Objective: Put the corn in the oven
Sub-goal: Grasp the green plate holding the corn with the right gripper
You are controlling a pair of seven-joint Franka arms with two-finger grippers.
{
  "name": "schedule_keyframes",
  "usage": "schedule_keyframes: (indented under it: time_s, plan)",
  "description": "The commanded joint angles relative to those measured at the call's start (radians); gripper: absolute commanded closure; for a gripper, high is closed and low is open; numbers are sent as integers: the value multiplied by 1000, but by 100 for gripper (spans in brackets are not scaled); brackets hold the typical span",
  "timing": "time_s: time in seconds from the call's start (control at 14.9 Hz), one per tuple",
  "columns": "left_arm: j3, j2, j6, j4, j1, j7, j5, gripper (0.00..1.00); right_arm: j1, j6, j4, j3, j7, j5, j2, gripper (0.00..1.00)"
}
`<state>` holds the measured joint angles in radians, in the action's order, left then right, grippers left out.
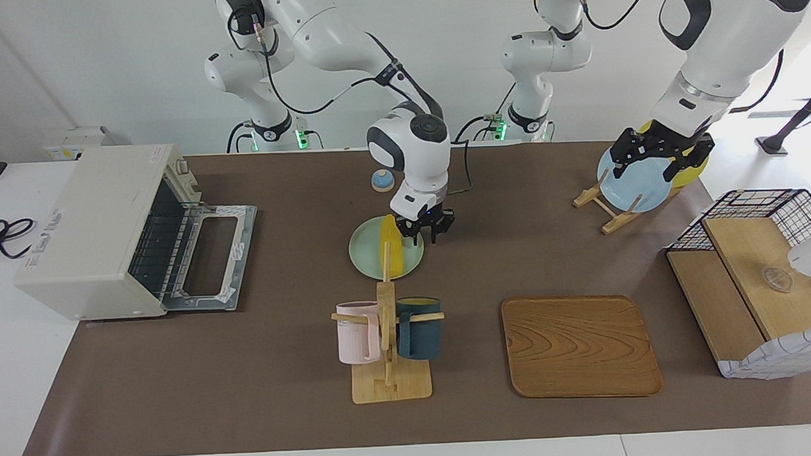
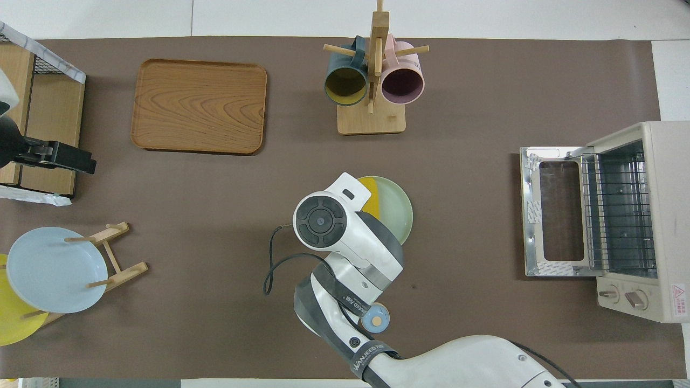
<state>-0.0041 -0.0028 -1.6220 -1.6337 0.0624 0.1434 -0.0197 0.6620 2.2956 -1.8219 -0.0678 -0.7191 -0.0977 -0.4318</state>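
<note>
The yellow corn [image 1: 393,252] lies on a pale green plate [image 1: 366,256] at the table's middle; part of it shows in the overhead view [image 2: 371,199], the rest is under the arm. My right gripper [image 1: 423,233] is low over the plate's edge on the wooden tray's side, fingers spread, right beside the corn's end. The cream-white oven [image 1: 88,232] stands at the right arm's end of the table, its door [image 1: 211,258] folded down flat and the wire rack bare [image 2: 614,210]. My left gripper [image 1: 656,160] waits raised near the plate rack.
A mug tree [image 1: 388,336] with a pink and a dark blue mug stands farther from the robots than the green plate. A wooden tray [image 1: 578,347], a plate rack with a light blue plate [image 1: 630,179], a wooden box with a wire basket [image 1: 751,276] and a small blue knob [image 1: 382,180] are around.
</note>
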Motion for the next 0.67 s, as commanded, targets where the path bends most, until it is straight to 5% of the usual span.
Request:
schedule_keyframes:
  time_s: [0.0, 0.2, 0.4, 0.6]
  plan:
    - [-2, -22, 36, 5, 0, -2, 17, 0, -4, 24, -49, -3, -8, -17, 30, 68]
    - [1, -26, 50, 9, 0, -13, 18, 0, -2, 12, -53, -3, -8, -17, 31, 100]
    - [0, -22, 57, 35, -21, -25, 18, 0, -2, -11, -51, -3, 0, -22, 34, 100]
    - [-2, -20, 51, 34, -15, -80, 18, 0, -10, -177, 51, -3, 26, -121, 30, 100]
